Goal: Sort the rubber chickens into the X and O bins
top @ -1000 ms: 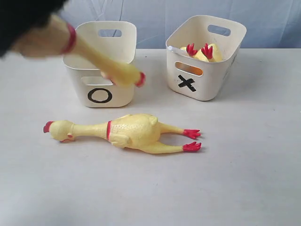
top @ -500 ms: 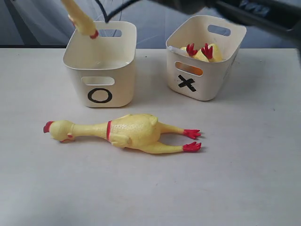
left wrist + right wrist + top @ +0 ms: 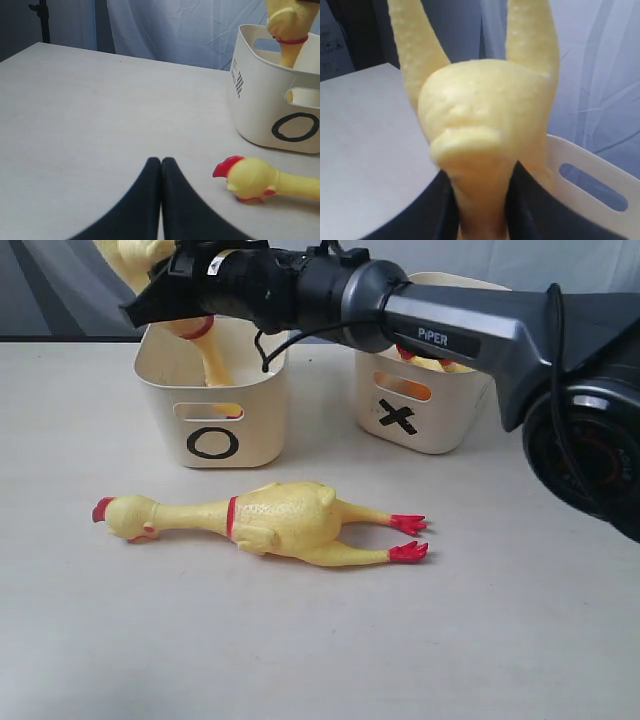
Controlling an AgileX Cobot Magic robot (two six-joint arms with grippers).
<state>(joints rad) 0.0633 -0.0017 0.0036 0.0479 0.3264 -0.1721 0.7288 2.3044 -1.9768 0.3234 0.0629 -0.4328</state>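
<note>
A rubber chicken (image 3: 213,358) is clamped in the right gripper (image 3: 160,295), neck hanging into the O bin (image 3: 250,430); the arm is stretched across the middle.

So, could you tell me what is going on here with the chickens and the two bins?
The right gripper, stretched across from the right side, holds one rubber chicken head-down with its neck inside the O bin; it has not let go yet. A second chicken lies on the table in front of the bins, untouched. Yellow chicken parts show in the X bin. The left gripper is shut and empty, held well above the table short of the second chicken's head.
</note>
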